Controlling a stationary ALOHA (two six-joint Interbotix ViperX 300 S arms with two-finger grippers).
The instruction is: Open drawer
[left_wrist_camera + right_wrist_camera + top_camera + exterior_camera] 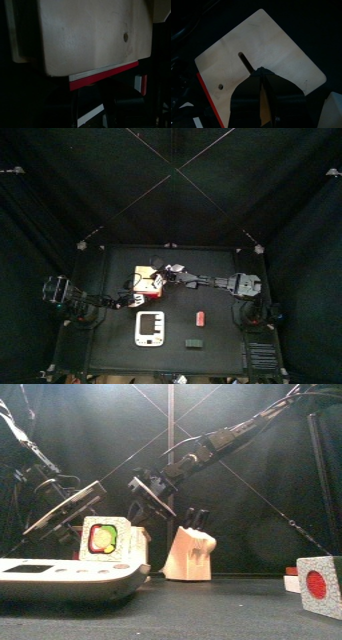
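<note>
I see the right gripper point(263, 75) with jaws together, above the cabinet's point(147, 283) cream top. The left gripper point(104, 300) stands close against the cabinet.

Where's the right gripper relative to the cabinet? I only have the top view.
Observer: The right wrist view shows the right gripper over the cabinet, above its cream top, with its tips by a dark slot.
Operator: Jaws?
Observer: Closed together, and nothing visible between them.
Operator: Left wrist view?
Observer: Pressed close to the cabinet. A cream face fills the view, with a red edge beneath.
</note>
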